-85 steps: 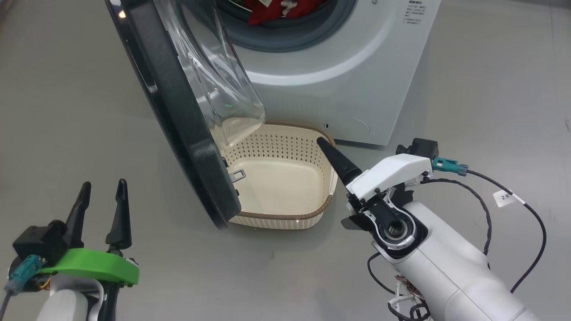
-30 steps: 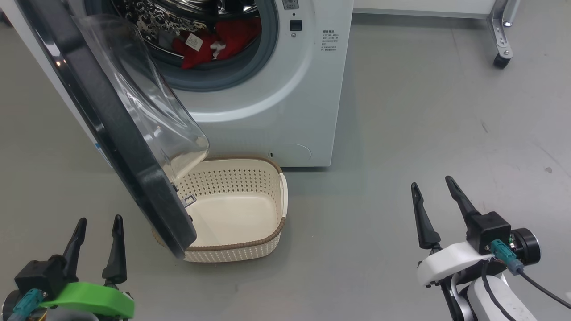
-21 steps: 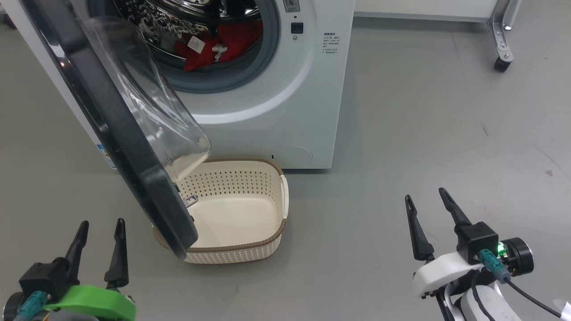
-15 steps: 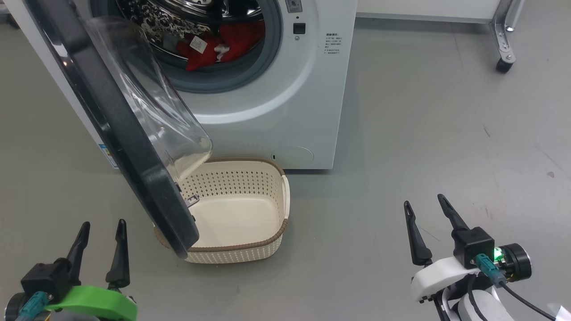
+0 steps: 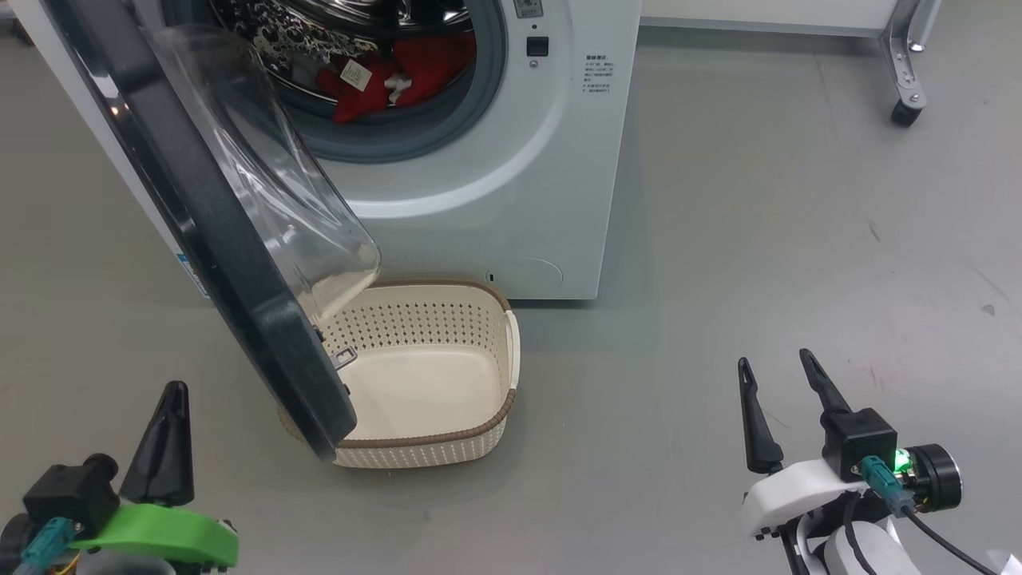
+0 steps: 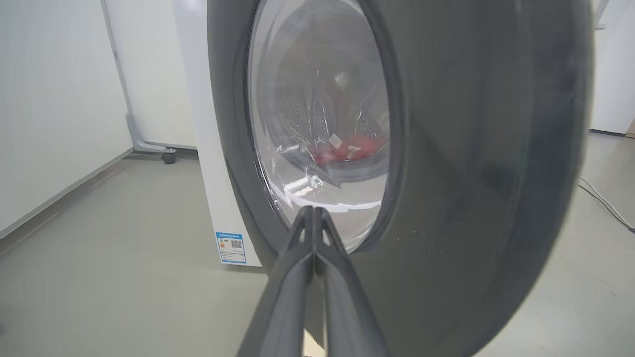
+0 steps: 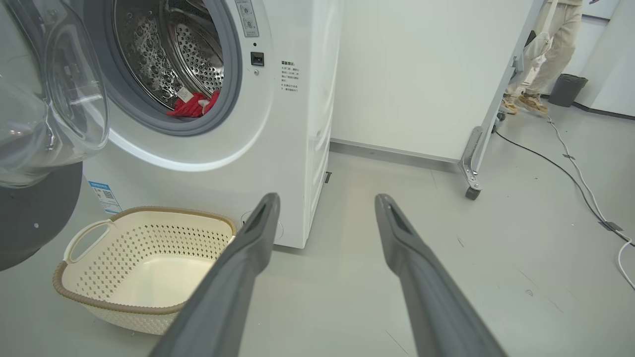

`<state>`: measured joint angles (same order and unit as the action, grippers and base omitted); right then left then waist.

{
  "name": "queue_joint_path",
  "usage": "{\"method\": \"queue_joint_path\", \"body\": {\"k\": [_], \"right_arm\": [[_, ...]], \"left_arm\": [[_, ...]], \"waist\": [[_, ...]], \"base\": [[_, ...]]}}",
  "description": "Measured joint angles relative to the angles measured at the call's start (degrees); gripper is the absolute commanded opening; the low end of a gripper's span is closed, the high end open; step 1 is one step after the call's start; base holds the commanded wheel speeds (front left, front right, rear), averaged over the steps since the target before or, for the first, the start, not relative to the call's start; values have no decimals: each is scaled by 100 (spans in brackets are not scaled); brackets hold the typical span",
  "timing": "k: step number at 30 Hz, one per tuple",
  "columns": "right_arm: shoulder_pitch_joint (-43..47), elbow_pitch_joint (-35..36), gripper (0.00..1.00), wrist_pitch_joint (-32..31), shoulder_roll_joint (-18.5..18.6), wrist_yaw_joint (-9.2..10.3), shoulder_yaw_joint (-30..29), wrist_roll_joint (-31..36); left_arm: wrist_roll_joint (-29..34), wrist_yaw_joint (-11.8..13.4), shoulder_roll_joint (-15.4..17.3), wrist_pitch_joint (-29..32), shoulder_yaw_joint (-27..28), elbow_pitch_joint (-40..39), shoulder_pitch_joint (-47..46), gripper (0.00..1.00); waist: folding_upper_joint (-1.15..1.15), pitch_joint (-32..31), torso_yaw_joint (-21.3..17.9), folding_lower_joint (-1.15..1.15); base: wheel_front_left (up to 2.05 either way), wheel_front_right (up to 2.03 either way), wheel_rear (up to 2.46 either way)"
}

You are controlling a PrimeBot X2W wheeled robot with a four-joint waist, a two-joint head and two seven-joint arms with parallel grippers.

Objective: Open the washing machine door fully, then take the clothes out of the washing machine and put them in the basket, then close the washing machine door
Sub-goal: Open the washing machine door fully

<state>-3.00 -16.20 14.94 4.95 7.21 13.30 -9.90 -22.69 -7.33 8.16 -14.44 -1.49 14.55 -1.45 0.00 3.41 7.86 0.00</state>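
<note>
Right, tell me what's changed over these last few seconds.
The left gripper snapped shut on nothing. The right gripper pulled back from over the cream perforated plastic basket, still open. Unchanged: black-rimmed round glass door partly open, bright red fabric clothes in the steel drum, basket empty.

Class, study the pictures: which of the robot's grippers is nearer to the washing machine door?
Left. The left gripper, shut, sits just outside the washing machine door, pointing at its glass. The right gripper, open, hangs far off across the floor, beyond the basket.
</note>
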Motion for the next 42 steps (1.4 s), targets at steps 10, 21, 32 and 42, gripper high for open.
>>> {"method": "queue_joint_path", "body": {"k": [10,21,32,42], "right_arm": [[13,15,100,0,-107,1,-189,207],[105,7,100,0,-147,0,-271,271],[109,-138,100,0,-176,1,-226,301],[107,-224,100,0,-214,0,-183,326]], "left_arm": [[25,0,-38,-2,834,-1510,-478,0],[0,0,15,-34,131,-3423,-1062,0],[-152,0,504,-34,-2508,-3805,-1021,0],[-160,0,764,-32,-3560,-2991,-741,0]], "waist": [[0,50,69,0],[0,112,159,0],[0,177,185,0],[0,311,173,0]], "base": [[0,0,0],[0,0,0],[0,0,0],[0,0,0]]}}
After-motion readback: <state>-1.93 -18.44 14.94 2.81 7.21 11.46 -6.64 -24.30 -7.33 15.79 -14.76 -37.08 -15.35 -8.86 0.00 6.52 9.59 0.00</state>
